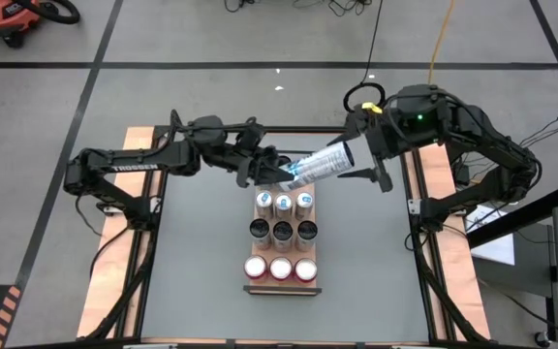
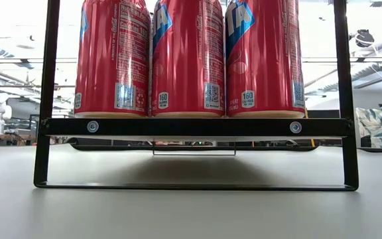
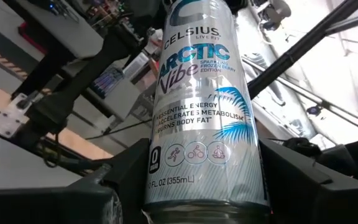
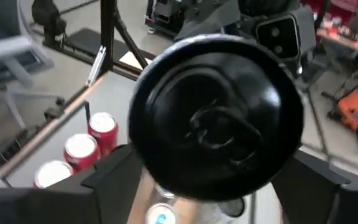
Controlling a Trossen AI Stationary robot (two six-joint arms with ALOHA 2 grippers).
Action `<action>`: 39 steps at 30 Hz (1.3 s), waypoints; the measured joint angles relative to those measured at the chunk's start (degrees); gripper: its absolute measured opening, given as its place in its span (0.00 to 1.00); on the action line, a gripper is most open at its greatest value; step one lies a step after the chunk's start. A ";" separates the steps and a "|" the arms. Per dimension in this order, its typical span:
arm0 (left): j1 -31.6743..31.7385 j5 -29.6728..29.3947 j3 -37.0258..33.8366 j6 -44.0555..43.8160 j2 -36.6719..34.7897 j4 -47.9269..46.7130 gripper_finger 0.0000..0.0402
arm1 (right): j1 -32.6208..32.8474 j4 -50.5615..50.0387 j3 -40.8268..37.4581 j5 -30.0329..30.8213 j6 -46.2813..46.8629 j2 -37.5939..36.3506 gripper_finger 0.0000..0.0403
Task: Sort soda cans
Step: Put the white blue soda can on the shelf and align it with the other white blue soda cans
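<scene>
Only the low view shows the three red cans (image 2: 188, 56) close up on the black rack (image 2: 194, 126), tops cut off. From above, a silver Celsius can (image 1: 320, 163) hangs tilted between left gripper (image 1: 277, 174), gripping its base, and right gripper (image 1: 364, 155), around its dark top; how firmly the right fingers close is unclear.

Nine upright cans packed in three rows on the wooden tray (image 1: 281, 288) at table centre: blue-topped row (image 1: 283, 201) farthest back, dark-topped row (image 1: 283, 231) in the middle, red row (image 1: 280, 268) nearest the front; no finger gap between neighbours in a row, access from above only. Airspace just behind the blue-topped row blocked by a slim silver can (image 1: 322, 163) lying tilted between the left gripper (image 1: 277, 174) and the right gripper (image 1: 364, 155). Open grey tabletop (image 1: 197, 262) left, right and in front of the tray, out to the wooden side rails (image 1: 110, 281).
</scene>
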 joint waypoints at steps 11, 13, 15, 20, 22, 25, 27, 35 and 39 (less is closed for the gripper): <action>-0.09 -4.52 2.76 18.52 -0.04 -1.12 0.62 | -0.02 -0.70 0.00 -0.08 27.93 -0.65 0.84; -0.07 -6.37 3.47 22.71 -0.04 -1.63 0.62 | -0.03 -1.48 0.00 -0.02 32.66 -0.88 0.84; -0.07 -8.58 4.67 26.44 -0.04 -2.36 0.62 | -0.04 -1.70 0.00 1.05 36.64 -0.97 0.84; -0.07 -15.30 6.99 35.94 -0.10 -6.94 0.62 | -0.07 -0.42 0.00 2.56 42.60 -0.98 0.84; -0.06 -17.68 7.26 38.59 -0.04 -7.47 0.62 | -0.07 1.07 0.00 4.51 44.21 -1.02 0.84; -0.18 -20.50 7.83 41.95 -0.02 -7.30 0.62 | -0.11 4.58 -0.02 7.50 46.36 -1.36 0.84; -0.49 -22.77 7.87 43.87 -0.07 -6.77 0.62 | -0.13 7.29 -0.02 10.10 47.31 -1.72 0.84; -2.21 -25.46 7.87 46.03 -0.07 -6.94 0.63 | -0.13 16.52 -0.02 16.30 45.43 -2.45 0.84; -3.10 -26.66 7.87 46.26 -0.07 -7.18 0.63 | -0.13 20.18 -0.02 15.97 44.18 -2.34 0.84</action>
